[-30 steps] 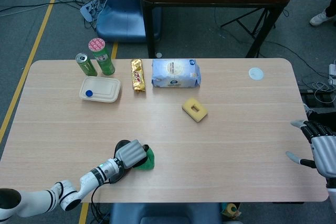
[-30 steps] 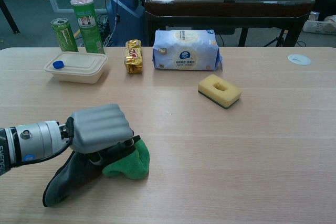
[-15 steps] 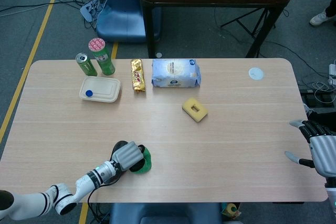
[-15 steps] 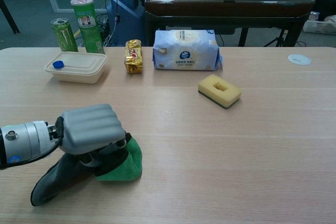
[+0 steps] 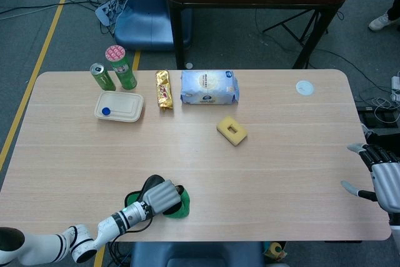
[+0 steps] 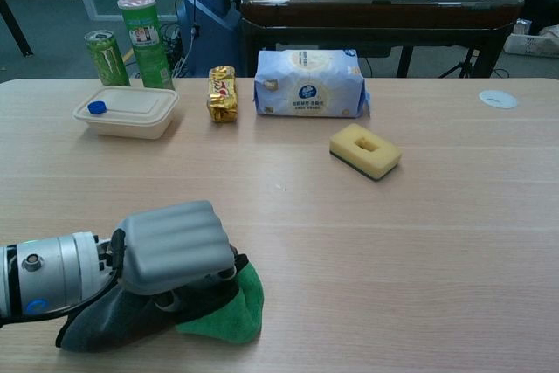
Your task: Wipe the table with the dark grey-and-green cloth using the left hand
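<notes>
Pressing down on the cloth is the left hand, with its grey back up and its fingers curled over the top of it. The cloth is dark grey with a green part poking out on the side away from the arm. It lies flat on the table, near the front edge and well apart from the yellow sponge.

The right hand hangs off the far side edge of the table, a long way from the sponge. Its fingers are spread apart and it holds nothing.

Behind the sponge, close to the back edge, sits a blue and white soft pack. It has a round blue mark on the front, but the writing is too small to read. Next to the pack, on the side away from the sponge, lies a gold snack bar. Past that sits a cream box with a lid and a small blue cap on top. Behind the box stand a tall green tube with a pink top and a short green can. Their labels are too small to read. A little white disc lies near the back corner, on the other side of the sponge from the pack.
</notes>
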{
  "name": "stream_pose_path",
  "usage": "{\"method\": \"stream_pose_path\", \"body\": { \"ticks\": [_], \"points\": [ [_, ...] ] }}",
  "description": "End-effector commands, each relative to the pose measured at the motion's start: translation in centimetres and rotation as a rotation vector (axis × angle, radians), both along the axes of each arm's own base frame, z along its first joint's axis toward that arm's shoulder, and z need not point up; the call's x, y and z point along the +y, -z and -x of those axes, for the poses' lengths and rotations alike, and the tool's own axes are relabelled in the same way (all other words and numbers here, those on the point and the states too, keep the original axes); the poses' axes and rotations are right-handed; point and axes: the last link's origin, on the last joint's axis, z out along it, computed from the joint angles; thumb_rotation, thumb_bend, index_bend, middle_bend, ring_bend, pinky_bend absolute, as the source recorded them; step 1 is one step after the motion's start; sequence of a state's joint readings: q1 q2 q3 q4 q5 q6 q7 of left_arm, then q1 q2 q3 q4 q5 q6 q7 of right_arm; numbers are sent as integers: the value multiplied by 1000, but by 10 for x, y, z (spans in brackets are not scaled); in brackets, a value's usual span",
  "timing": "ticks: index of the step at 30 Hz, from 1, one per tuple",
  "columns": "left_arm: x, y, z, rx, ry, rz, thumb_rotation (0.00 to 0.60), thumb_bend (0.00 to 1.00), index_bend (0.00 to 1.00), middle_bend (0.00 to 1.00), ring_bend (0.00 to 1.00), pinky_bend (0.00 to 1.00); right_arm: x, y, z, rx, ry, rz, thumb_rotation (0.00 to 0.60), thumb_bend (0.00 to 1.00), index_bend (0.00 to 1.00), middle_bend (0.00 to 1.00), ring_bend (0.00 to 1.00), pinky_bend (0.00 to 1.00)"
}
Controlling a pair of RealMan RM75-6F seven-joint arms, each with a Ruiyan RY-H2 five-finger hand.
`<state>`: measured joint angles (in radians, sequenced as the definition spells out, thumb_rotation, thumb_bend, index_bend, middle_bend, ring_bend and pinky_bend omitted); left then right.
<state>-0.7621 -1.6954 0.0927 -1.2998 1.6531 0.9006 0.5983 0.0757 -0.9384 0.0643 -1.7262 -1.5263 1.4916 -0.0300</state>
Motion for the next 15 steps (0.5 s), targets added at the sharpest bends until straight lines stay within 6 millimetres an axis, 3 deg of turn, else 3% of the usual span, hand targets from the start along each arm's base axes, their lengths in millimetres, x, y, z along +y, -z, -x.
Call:
{"method": "stream_pose_path", "body": {
  "ticks": [1,9,15],
  "points": [
    [10,-2,6,24,-3,-37,600,392,678,667,684,1000,0,0,0,-1,-1,1,600,99,268,282,229,289],
    [45,-27,37,84,-85,-163,600,393,679,667,684,1000,1,0,0,0,-8,1,600,99,268,281,229,289],
    [63,-58,42,32,-144,-271,600,393,679,665,680,1000,2,1,0,-1,-14,-3,600,99,268,282,229,289]
  ]
}}
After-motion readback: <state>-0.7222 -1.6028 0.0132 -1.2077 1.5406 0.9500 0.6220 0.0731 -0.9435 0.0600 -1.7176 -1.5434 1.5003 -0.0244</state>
